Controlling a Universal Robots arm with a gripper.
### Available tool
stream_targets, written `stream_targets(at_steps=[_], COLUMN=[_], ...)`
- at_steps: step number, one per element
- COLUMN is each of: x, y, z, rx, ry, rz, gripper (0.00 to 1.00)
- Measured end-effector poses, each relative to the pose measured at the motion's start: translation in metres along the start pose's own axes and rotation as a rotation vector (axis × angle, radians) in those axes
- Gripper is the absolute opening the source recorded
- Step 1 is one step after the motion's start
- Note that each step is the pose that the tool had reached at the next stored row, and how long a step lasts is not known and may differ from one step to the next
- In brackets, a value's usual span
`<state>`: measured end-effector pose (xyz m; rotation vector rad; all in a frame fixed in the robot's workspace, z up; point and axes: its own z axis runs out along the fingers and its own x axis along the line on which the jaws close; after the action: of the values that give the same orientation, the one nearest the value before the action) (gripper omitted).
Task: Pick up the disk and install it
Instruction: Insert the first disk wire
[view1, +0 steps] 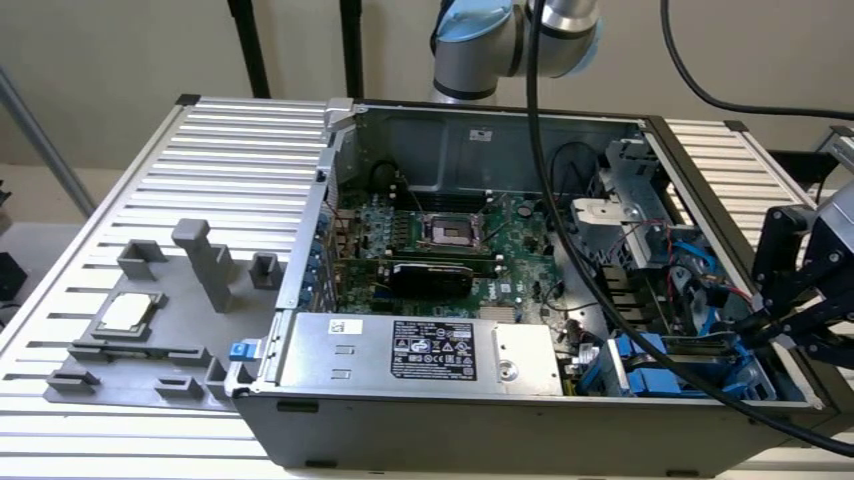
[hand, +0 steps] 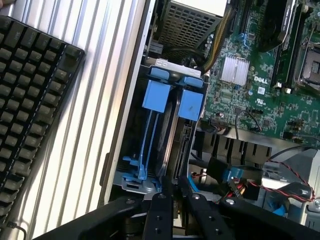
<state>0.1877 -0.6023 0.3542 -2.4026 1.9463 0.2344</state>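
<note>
- The disk (hand: 169, 140) stood on edge in the drive bay at the corner of the case (view1: 534, 435), blue carrier tabs outward, so only its thin edge offered a hold.
- The gripper (hand: 174, 194) straddled that edge, jaws drawn narrow, seemingly pinching it.

You are at a robot test bench in a lab or workshop. Below the gripper (hand: 176, 200) stands an opened computer case (view1: 534, 425) with its motherboard (hand: 260, 90) exposed, on a slatted aluminium table (view1: 240, 130). A keyboard (hand: 30, 100) lies near the gripper, outside the case. A grey parts fixture (view1: 203, 262) sits across the case from it.
</note>
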Motion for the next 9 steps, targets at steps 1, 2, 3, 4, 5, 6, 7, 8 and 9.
stream_targets(at_steps=[1, 2, 3, 4, 5, 6, 7, 8, 9], x=[0.0, 0.0, -0.001, -0.001, -0.002, -0.003, -0.003, -0.004, -0.006], y=[0.0006, 0.0018, 0.0037, 0.0061, 0.0085, 0.0112, 0.0142, 0.0172, 0.02], z=[0.0, 0.0, 0.0002, 0.0003, 0.0001, 0.0, 0.0002, 0.0006, 0.0009], rx=[-0.0001, -0.0003, -0.0005, -0.0007, -0.0012, -0.0018, -0.0026, -0.0033, -0.0037], ry=[0.0001, 0.0002, 0.0001, -0.0001, -0.0001, 0.0, -0.0003, -0.0003, 0.0], rz=[0.0, -0.001, -0.001, -0.002, -0.002, -0.002, -0.002, -0.002, -0.002], gripper=[0.17, 0.17, 0.16, 0.16, 0.16, 0.16, 0.16, 0.16, 0.16])
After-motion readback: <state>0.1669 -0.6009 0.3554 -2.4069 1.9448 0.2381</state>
